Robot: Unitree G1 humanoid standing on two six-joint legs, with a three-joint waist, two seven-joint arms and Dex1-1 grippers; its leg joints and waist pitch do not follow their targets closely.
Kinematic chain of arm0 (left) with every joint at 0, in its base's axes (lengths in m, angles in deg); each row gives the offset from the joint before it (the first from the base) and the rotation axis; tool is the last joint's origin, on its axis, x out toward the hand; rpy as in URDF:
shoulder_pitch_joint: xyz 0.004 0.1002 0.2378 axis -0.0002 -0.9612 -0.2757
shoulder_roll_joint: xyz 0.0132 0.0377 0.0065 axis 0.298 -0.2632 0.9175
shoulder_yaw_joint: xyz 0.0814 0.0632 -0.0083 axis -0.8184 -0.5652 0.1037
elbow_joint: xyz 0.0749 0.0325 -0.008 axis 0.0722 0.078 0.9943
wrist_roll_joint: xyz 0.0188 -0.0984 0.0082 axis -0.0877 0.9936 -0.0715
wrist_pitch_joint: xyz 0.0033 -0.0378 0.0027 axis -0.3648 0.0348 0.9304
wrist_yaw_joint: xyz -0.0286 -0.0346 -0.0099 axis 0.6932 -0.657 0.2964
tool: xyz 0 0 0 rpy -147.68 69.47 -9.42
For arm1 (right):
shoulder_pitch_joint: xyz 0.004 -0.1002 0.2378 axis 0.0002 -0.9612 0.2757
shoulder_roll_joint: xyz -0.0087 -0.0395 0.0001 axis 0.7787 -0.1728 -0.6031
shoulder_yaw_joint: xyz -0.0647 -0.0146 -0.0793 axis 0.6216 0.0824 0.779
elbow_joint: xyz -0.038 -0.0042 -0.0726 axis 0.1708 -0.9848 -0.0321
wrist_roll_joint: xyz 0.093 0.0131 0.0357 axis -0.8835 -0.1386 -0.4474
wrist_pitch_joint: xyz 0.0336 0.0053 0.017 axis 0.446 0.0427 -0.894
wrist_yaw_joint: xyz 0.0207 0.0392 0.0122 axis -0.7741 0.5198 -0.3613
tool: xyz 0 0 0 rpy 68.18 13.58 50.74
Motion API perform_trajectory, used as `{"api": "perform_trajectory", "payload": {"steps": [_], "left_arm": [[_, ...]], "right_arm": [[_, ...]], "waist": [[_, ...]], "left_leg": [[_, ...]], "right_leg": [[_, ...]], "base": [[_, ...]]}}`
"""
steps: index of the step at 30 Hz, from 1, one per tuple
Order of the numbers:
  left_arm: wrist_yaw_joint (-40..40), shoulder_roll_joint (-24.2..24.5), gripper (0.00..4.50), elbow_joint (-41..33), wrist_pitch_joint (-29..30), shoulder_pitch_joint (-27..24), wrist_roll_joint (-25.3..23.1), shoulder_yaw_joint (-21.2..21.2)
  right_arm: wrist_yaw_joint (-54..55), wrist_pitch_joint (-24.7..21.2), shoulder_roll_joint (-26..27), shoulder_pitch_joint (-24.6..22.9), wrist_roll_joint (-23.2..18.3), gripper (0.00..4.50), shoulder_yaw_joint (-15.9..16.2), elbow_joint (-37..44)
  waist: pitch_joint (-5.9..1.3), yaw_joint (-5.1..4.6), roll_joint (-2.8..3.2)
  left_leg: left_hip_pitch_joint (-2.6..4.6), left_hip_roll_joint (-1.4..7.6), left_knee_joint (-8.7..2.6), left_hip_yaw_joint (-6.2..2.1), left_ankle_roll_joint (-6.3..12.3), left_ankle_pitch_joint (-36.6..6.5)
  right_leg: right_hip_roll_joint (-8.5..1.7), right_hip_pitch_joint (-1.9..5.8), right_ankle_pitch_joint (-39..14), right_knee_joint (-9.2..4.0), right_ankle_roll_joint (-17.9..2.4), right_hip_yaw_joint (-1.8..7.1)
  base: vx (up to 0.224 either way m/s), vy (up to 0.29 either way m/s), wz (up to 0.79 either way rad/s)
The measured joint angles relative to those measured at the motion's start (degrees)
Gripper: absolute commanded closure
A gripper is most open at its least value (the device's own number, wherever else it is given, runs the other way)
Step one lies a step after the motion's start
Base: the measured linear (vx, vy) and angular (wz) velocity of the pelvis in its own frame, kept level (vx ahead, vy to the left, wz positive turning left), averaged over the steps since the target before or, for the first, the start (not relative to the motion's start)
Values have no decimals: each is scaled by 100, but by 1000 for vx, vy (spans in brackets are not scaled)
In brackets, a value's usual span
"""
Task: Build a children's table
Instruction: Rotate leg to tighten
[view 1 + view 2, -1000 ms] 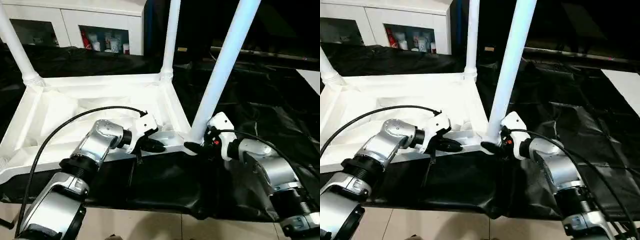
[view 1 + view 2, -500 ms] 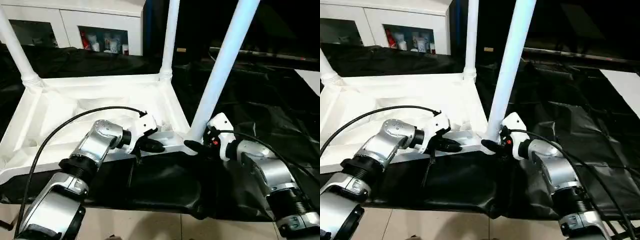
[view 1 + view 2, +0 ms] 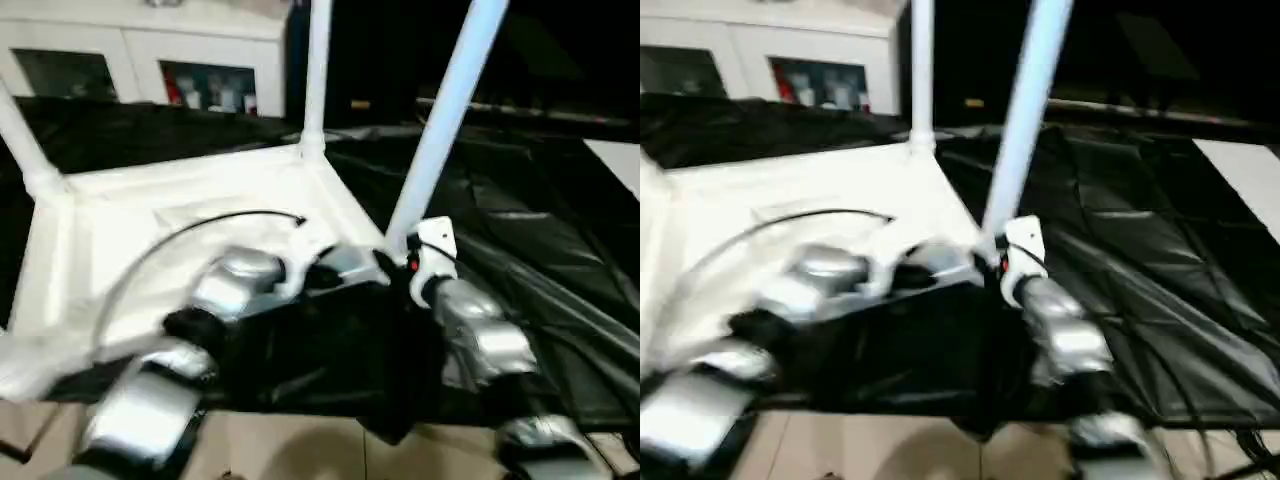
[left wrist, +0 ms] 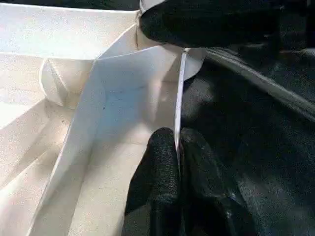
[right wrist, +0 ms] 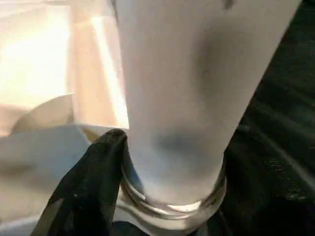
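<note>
Black sheeting (image 3: 560, 260) covers the work surface, w/ a white glass-door cabinet (image 3: 150, 60) at the back. On the sheeting lies the table top (image 3: 180, 200), upside down, ribbed underside up. Four legs are in view, all standing in corner sockets: near-right leg (image 3: 440, 120), far-right leg (image 3: 317, 70), far-left leg (image 3: 22, 140), near-left leg (only its foot, at the left edge).

Left gripper (image 4: 177, 157) sits at the top's near rim, fingers pinched right together on the thin rim edge (rim passes between the two tips, no gap either side). Left fingers (image 4: 160, 172) are black, knuckled; the rim runs on to the corner socket.

Right gripper (image 3: 395, 272) is at the foot of the near-right leg, where it enters the socket (image 5: 172, 206). One black finger (image 5: 93, 182) lies against the leg's base on one side; the other finger isn't clear in the pics. Jaws stand wide enough to take the tube, so a grip round the leg base.

Vs 1 s ago: the head view has barely shifted, so little of the change is camera. The top now sits turned on the sheeting, its near-right corner swung toward picture centre, and the near-right leg leans less steeply. Both forearms have drawn in closer together near that corner (before, they were spread wider apart). Left pinch on the rim is unchanged; right gripper stays at the leg foot.
</note>
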Motion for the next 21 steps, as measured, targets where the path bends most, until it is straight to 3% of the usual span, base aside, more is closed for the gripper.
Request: {"api": "perform_trajectory", "payload": {"steps": [3,7,10,13,16,21], "left_arm": [[-294,-161,450,323,-76,188,-7,66],[-296,-161,450,349,-205,191,-42,61],[-253,-148,450,355,-342,190,-93,50],[-120,35,450,376,-646,180,-114,51],[56,64,450,370,-862,148,-115,50],[142,100,450,225,-1089,22,-108,62]], "right_arm": [[550,86,129,286,181,180,-38,-340],[528,269,107,316,240,180,-23,-460],[494,344,69,291,259,114,3,-431],[329,481,92,56,237,94,66,-180],[205,456,-96,-229,291,71,146,272],[-596,-137,-666,-1152,189,71,363,1952]], "waist": [[5,5,16],[3,13,23],[3,28,23],[7,4,33],[-6,40,67],[8,93,42]], "left_leg": [[-31,-5,1,0,1,0],[-33,-6,-1,2,2,1],[-31,-6,-1,7,2,1],[-41,-2,-30,7,0,2],[-38,-1,-71,12,-19,16],[-38,1,-78,30,26,42]], "right_leg": [[-4,-12,0,-25,0,2],[-4,-13,3,-24,2,7],[-4,-21,22,15,5,21],[6,-44,56,23,20,22],[9,-59,49,25,2,21],[5,-58,14,31,9,26]], "base": [[0,0,0],[0,0,0],[0,0,0],[0,0,0],[58,-17,0],[11,-1,0]]}}
